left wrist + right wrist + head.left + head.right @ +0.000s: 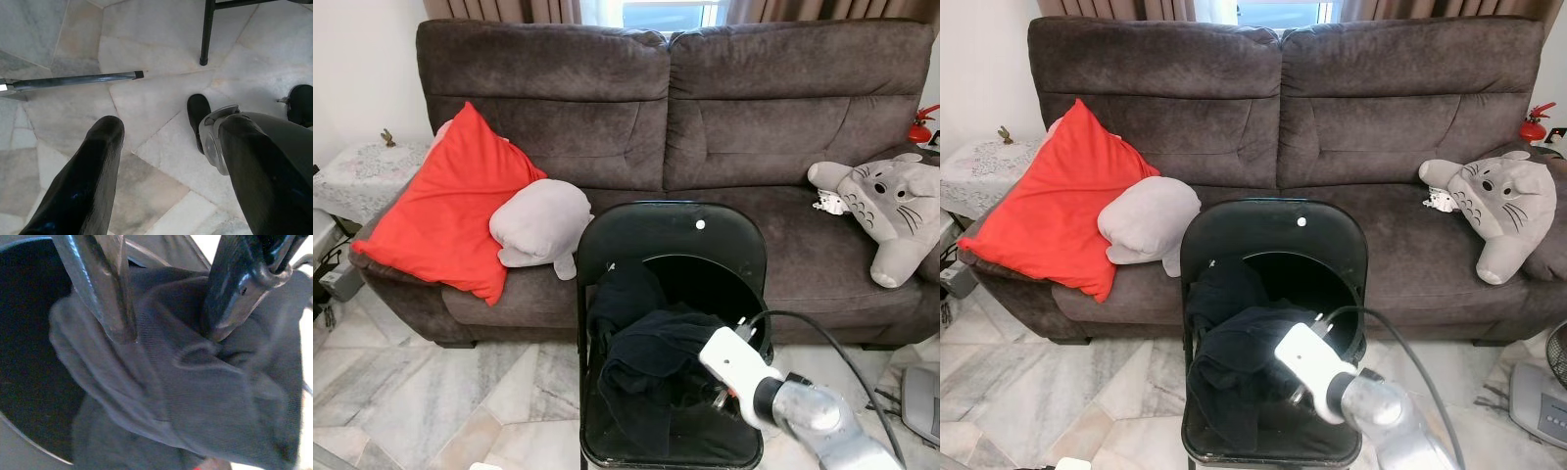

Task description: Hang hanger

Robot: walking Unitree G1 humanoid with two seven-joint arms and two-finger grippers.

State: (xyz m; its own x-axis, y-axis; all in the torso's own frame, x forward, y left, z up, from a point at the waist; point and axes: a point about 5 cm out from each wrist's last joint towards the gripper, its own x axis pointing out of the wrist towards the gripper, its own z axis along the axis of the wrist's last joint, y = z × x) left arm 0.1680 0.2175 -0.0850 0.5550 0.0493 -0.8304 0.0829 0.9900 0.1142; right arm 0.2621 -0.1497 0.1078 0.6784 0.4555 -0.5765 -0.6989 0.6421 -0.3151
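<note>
A black folding chair [671, 230] stands in front of the sofa, and a crumpled black garment [646, 372] is piled on its seat. My right gripper [171, 335] reaches down into that pile. Its two fingers are spread, with their tips pressing into the dark fabric [195, 382] and a fold bunched between them. From the head views my right wrist [739, 362] covers the fingertips. A small red spot [211, 464] peeks out under the cloth; what it is cannot be made out. My left gripper [168, 127] hangs open over the marble floor.
The brown sofa [754, 108] behind the chair holds a red cushion [445, 206], a grey plush [538, 225] and a grey cat-like plush [891, 206]. A side table [362, 171] stands at the left. A chair leg [205, 34] and a metal rod [73, 81] are near my left gripper.
</note>
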